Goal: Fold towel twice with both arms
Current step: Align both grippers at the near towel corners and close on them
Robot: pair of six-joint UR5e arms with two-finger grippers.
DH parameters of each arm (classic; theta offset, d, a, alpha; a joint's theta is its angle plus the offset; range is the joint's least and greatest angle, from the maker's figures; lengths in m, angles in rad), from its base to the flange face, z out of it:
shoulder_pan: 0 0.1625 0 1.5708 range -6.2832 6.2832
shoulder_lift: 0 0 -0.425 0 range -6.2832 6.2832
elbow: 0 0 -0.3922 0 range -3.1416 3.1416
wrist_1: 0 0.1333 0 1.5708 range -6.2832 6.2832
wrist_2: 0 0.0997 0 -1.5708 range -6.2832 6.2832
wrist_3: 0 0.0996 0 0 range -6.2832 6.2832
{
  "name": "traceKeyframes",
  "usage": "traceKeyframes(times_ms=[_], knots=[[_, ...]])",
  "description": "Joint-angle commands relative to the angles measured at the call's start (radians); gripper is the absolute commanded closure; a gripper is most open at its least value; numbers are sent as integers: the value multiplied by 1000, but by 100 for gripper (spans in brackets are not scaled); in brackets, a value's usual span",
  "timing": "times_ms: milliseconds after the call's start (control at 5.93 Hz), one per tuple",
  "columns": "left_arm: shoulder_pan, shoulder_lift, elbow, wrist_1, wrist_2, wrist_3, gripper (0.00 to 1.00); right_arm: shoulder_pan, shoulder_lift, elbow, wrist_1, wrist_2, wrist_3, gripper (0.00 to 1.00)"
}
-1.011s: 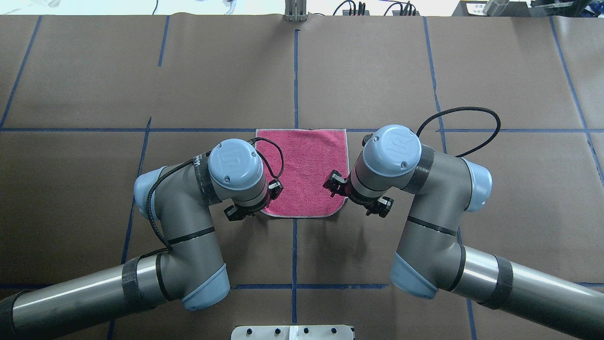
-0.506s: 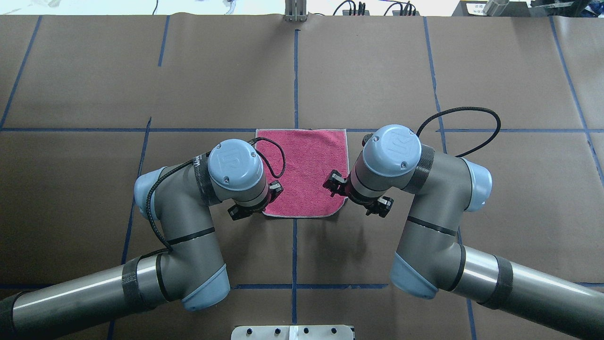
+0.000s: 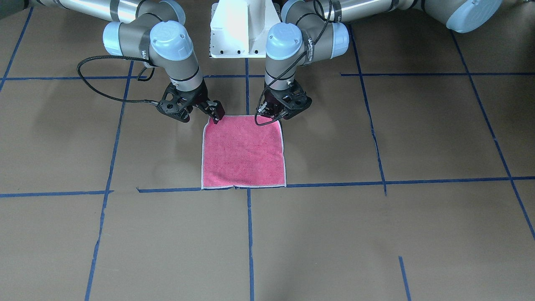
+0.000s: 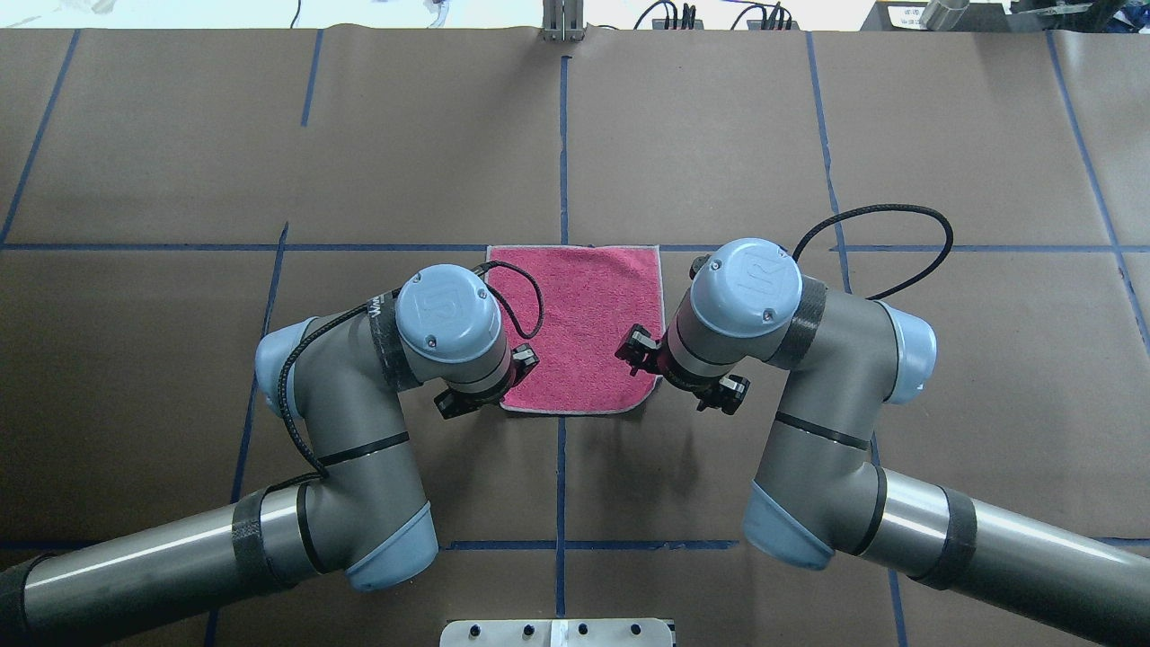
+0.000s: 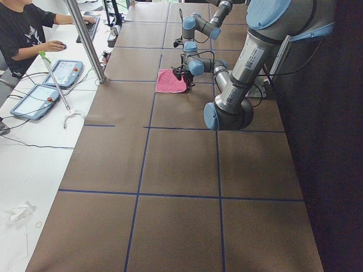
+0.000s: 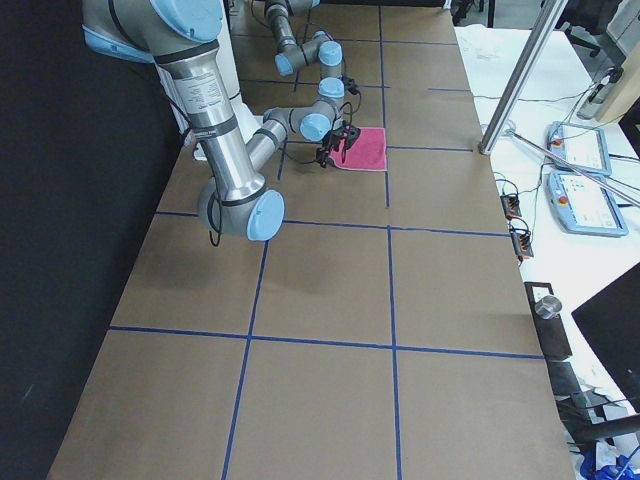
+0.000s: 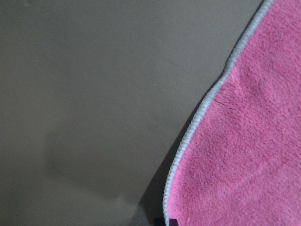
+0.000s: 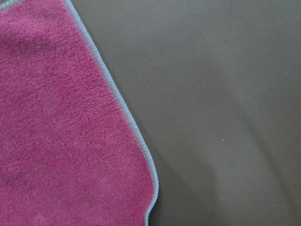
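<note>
we see the towel (image 4: 575, 328) pink side up, flat on the table (image 4: 809, 153) at ctr, between both arms. left gripper (image 3: 273, 117) sits on its near corner at 7 o'clock in the overhead view, right gripper (image 3: 214, 117) on the 5 o'clock corner. fingers look pinched onto the lifted edge on the left, but for the right gripper we can't tell for sure.

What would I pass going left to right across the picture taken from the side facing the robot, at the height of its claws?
Looping black cable → right gripper → left gripper → blue tape line.
</note>
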Motion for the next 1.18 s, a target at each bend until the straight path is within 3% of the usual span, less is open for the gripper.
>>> traceKeyframes(times_ms=[0, 1011], knots=[[-5, 0, 0, 2, 0, 2, 93, -23, -11, -10, 3, 2, 44, 0], [-8, 0, -2, 0, 0, 2, 93, -32, -2, -24, 81, -2, 64, 0]])
